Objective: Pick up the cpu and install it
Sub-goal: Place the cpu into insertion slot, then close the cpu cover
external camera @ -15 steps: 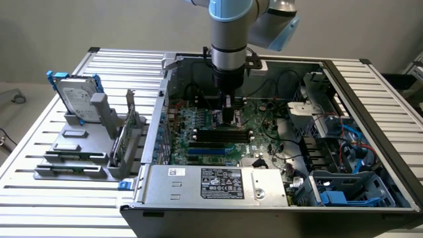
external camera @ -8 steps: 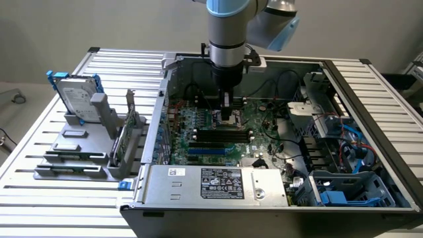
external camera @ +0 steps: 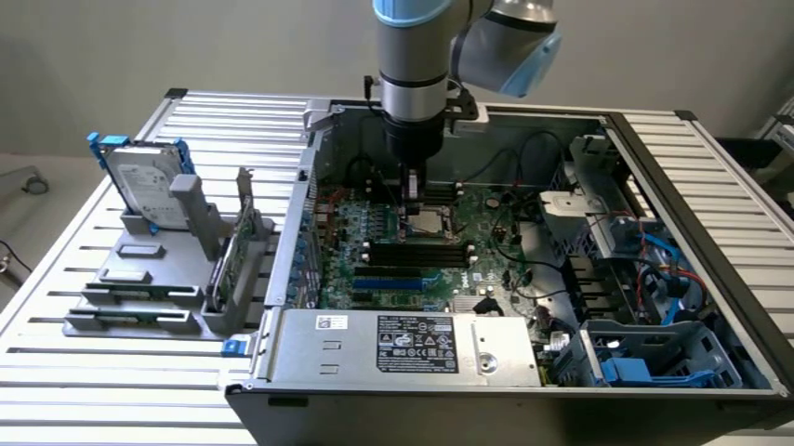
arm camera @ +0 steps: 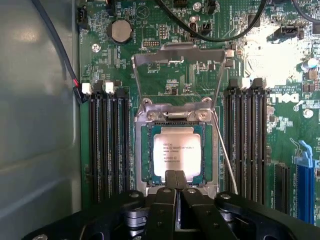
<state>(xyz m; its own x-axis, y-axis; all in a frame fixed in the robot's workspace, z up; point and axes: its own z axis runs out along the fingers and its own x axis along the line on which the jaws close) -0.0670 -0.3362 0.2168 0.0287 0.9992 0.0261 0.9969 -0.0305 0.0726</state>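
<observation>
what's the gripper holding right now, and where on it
Nothing that can be seen. The gripper is shut, its tips together over one edge of the cpu, which lies flat in the socket.

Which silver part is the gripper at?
The cpu, the small square chip in the motherboard socket; the bigger hard drive stands in the rack outside the case.

The Dell logo (arm camera: 287,100) stands in white, upside down, on the green motherboard (arm camera: 285,150) beside the memory slots (arm camera: 245,145). Print on the cpu (arm camera: 176,150) and on the black label (external camera: 417,343), lower middle of the exterior view, is too small to read.
</observation>
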